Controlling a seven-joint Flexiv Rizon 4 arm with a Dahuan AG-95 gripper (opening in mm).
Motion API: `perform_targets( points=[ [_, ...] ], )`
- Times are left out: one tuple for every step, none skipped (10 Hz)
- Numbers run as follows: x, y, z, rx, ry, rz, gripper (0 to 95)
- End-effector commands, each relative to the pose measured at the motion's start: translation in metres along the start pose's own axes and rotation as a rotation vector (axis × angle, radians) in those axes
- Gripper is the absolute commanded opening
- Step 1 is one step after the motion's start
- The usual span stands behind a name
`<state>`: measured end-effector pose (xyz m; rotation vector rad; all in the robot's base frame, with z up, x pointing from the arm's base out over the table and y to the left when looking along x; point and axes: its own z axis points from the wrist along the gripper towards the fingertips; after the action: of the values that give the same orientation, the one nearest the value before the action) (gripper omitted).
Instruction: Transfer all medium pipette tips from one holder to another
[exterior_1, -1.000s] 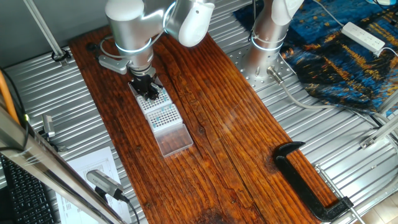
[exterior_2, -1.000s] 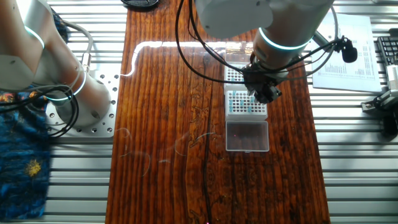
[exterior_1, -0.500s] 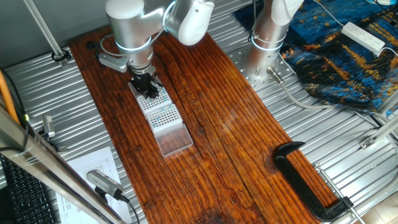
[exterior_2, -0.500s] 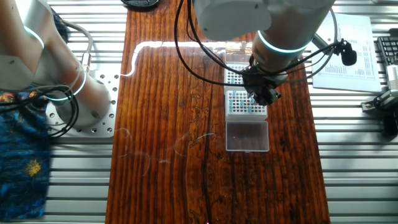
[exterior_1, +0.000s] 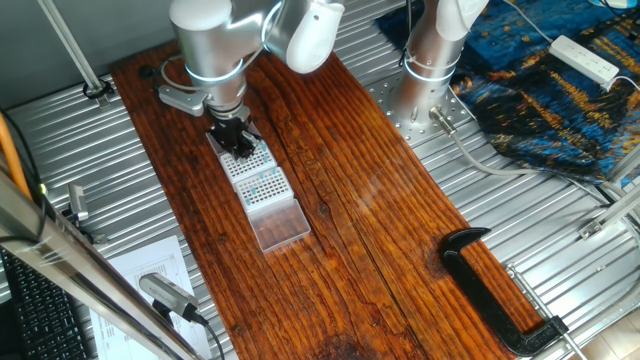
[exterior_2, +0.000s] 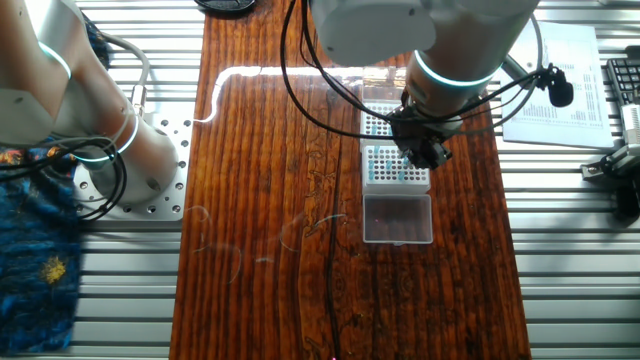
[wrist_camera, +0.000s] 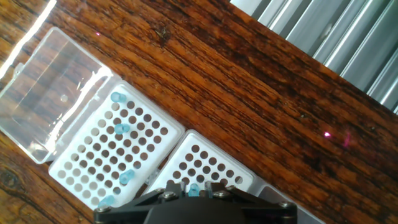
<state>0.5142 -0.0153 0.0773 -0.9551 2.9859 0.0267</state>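
Observation:
Two white holders stand end to end on the wooden table. The near holder carries several medium pipette tips with teal-blue tops and has a clear lid folded open beside it. The far holder shows only empty holes. My gripper is shut on one blue-topped tip, held upright between the fingers over the far holder's edge. In one fixed view the gripper hangs low over the far holder. In the other fixed view the gripper hides part of the tip-carrying holder.
A black clamp lies at the board's near right end. A second arm's base stands to the right, by a blue cloth. Papers lie on the metal table beside the holders.
The gripper has shifted slightly toward the far holder, still shut on the tip. The holders and the lid have not moved.

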Motion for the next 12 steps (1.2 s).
perform_targets(
  points=[
    [0.000, 0.000, 0.000, -0.006, 0.001, -0.002, 0.0],
    [0.000, 0.000, 0.000, -0.007, 0.001, 0.001, 0.0],
    [-0.001, 0.000, -0.002, -0.011, 0.003, 0.006, 0.0],
    [-0.001, 0.000, -0.006, -0.014, 0.007, 0.007, 0.0],
    [-0.001, 0.001, -0.011, -0.017, 0.012, 0.007, 0.0],
    [-0.002, 0.001, -0.017, -0.018, 0.013, 0.019, 0.0],
    [-0.004, 0.001, -0.027, -0.019, 0.017, 0.026, 0.0],
    [-0.005, 0.001, -0.031, -0.019, 0.018, 0.026, 0.0],
    [-0.008, 0.001, -0.043, -0.021, 0.019, 0.032, 0.0],
    [-0.012, 0.002, -0.051, -0.020, 0.022, 0.033, 0.0],
    [-0.019, 0.002, -0.066, -0.024, 0.028, 0.036, 0.0],
    [-0.023, 0.003, -0.074, -0.025, 0.035, 0.039, 0.0]
  ],
)
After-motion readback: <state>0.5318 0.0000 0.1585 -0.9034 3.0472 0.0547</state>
